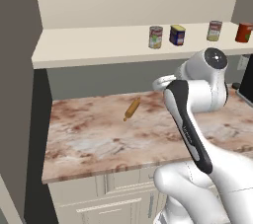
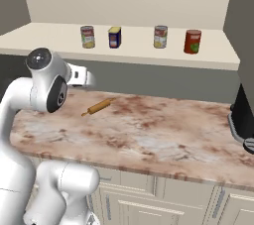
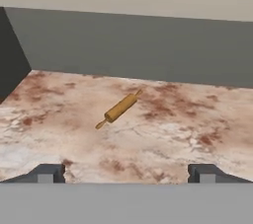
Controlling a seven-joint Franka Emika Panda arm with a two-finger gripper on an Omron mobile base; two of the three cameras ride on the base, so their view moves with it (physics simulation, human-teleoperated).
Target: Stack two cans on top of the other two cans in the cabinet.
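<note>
Four cans (image 2: pixel 88 36) unstacked along the cabinet (image 2: pixel 208 58) shelf at frame top, fingers (image 3: pixel 47 173) apart, empty, over the counter (image 3: pixel 163 139) for reaching.

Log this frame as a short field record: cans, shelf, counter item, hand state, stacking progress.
cans: four upright in a row, none stacked; red-and-white can, dark blue can, third can, red can
shelf: cabinet board holds all four
counter item: rolling pin lying on the marble counter
hand: hand open, empty, above the counter
progress: no can stacked yet
</note>
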